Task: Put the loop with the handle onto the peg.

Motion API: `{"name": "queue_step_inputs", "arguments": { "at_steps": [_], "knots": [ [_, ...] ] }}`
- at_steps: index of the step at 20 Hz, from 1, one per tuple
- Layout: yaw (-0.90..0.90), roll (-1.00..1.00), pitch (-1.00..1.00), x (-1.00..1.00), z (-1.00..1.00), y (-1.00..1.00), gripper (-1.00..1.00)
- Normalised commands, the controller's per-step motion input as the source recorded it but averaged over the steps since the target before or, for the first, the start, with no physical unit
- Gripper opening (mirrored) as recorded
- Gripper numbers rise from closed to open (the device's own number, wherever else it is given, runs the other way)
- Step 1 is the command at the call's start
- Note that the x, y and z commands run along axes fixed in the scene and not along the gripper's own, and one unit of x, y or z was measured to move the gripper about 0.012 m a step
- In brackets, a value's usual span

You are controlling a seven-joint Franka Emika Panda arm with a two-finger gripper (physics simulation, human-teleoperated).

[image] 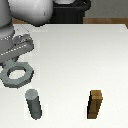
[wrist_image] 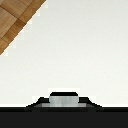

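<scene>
The gripper (image: pixel 11 59) appears clamped on the handle of the loop (image: pixel 16 74), which hangs over the table (image: pixel 80 60), near and above the peg (image: pixel 34 104). The loop looks rigid, smooth metal, likely slippery; the stub handle is the sensible hold.

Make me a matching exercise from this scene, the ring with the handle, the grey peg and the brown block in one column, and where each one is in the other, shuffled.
Things:
1. loop with the handle
2. peg
3. brown block

Places:
A. standing on the table toward the exterior view's right
B. at the gripper, by the exterior view's left edge
C. standing upright just below the ring in the exterior view

Pairs: 1-B, 2-C, 3-A
</scene>
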Motion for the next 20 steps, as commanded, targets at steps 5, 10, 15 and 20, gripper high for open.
{"name": "queue_step_inputs", "arguments": {
  "at_steps": [5, 10, 15, 20],
  "knots": [
    [0.00, 0.00, 0.00, 0.20, 0.00, 0.20, -1.00],
    [0.00, 0.00, 0.00, 0.00, 0.00, 0.80, -1.00],
    [0.00, 0.00, 0.00, 0.40, 0.00, 0.00, -1.00],
    [0.00, 0.00, 0.00, 1.00, 0.00, 0.00, -1.00]
  ]
}}
